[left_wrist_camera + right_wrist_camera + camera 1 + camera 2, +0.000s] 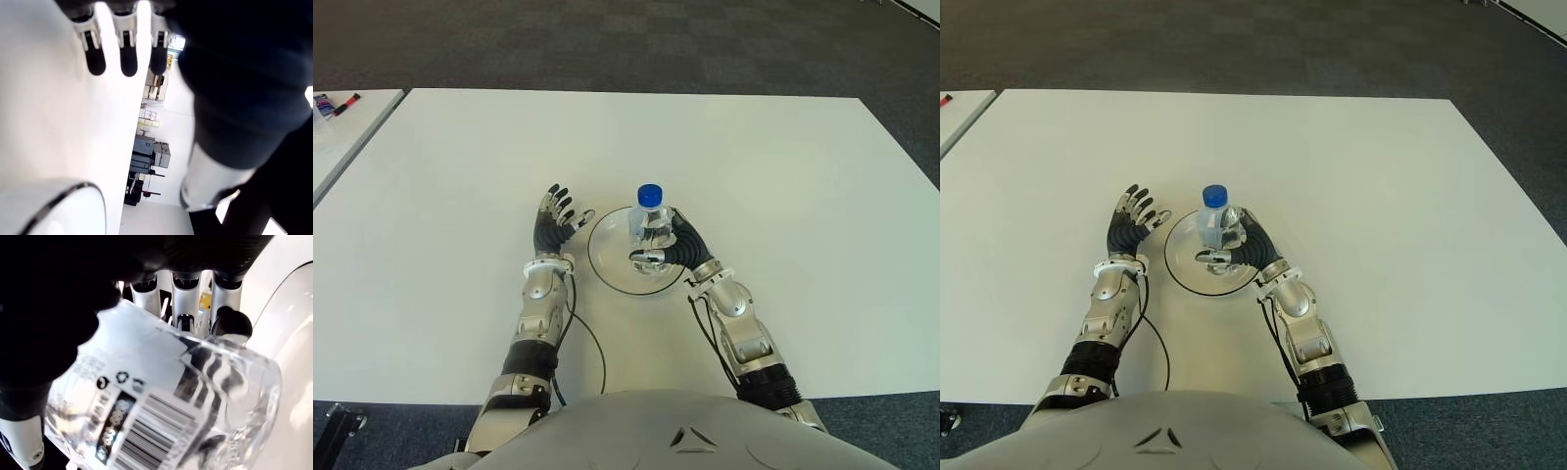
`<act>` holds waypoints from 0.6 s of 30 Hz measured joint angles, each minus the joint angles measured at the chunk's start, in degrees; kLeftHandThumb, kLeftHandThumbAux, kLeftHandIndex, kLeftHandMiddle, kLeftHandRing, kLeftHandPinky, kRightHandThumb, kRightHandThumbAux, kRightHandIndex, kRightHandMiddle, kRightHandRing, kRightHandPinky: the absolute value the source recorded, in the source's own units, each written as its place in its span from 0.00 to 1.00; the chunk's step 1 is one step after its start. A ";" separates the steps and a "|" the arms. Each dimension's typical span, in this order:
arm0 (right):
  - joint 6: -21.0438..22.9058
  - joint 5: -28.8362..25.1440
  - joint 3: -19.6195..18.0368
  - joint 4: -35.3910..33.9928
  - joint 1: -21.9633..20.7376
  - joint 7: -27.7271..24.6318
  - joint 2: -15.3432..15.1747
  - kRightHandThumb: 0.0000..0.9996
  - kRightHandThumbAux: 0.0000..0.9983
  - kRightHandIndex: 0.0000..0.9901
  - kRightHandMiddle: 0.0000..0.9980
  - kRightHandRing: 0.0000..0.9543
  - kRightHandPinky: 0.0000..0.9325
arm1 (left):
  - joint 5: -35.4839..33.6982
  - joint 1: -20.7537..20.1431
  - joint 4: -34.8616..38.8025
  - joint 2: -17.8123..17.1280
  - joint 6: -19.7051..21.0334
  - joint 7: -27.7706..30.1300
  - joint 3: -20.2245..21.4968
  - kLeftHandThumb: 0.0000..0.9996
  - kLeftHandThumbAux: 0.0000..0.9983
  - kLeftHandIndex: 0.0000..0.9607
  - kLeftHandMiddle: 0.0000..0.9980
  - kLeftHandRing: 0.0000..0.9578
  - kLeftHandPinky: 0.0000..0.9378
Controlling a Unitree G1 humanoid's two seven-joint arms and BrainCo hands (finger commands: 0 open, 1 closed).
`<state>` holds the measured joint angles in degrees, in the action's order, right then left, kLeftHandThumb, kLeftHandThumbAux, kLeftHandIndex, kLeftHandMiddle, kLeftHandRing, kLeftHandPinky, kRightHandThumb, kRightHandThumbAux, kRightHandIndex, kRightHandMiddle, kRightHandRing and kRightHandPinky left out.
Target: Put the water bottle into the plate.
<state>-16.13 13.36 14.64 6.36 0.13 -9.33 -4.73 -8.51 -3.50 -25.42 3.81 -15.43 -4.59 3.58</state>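
Observation:
A clear water bottle with a blue cap stands upright over the round white plate near the table's middle front. My right hand is wrapped around the bottle's body from the right. In the right wrist view the bottle's label fills the picture, with fingers curled behind it. Whether the bottle's base touches the plate is hidden. My left hand stands just left of the plate's rim, fingers spread and holding nothing.
The white table stretches wide on all sides of the plate. A second table's corner with small items shows at the far left. A black cable runs along my left forearm. Dark carpet lies beyond the far edge.

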 measured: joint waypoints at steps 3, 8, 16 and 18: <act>-0.35 0.38 0.07 6.53 -2.99 1.56 0.88 0.96 0.66 0.40 0.51 0.55 0.90 | 0.06 -0.07 0.00 -0.01 -0.05 0.00 -0.18 0.00 0.95 0.12 0.14 0.14 0.19; -2.11 0.59 -0.24 16.82 -7.40 3.88 1.44 0.96 0.66 0.40 0.51 0.54 0.90 | 0.06 -0.03 0.00 0.00 -0.08 -0.11 -0.11 0.00 0.95 0.12 0.14 0.14 0.19; -5.54 -0.10 -0.87 24.03 -12.15 4.28 2.03 0.96 0.66 0.40 0.51 0.53 0.88 | 0.13 0.00 0.02 0.00 -0.09 -0.33 -0.17 0.00 0.94 0.12 0.14 0.14 0.18; -5.99 -0.17 -1.09 24.93 -12.59 4.29 2.11 0.96 0.66 0.40 0.51 0.53 0.86 | 0.14 0.00 0.02 0.00 -0.13 -0.33 -0.16 0.00 0.94 0.12 0.14 0.14 0.18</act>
<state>-22.12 13.19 13.55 31.29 -12.45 -5.04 -2.62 -8.37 -3.50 -25.40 3.81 -15.56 -4.92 3.42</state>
